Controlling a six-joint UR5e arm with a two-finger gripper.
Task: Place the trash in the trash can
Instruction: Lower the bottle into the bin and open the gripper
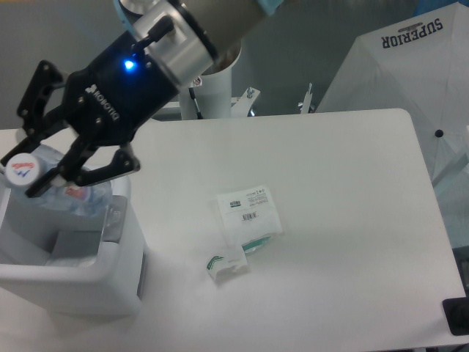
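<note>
While the black gripper (33,170), marked ROBOTIQ, clamps the clear bottle (44,180) over the bin (69,275), its white cap shows a red-blue logo. On the white counter (344,220) lie the flat barcode packet (249,213) and a small white-green wrapper (226,265). A white sheet (410,66) reads SUPERIOR.

A white rectangular table with rounded corners (352,191) carries everything here. At its near left stands a large white rectangular plastic bin with a thick rim (73,275), a grey tab on its right side. Near the middle of the table lies a flat white packet printed with a barcode (250,213). Just nearer and to the left of it lies a small white-and-green wrapper (226,265). A dark object (457,317) shows at the near right edge.
</note>
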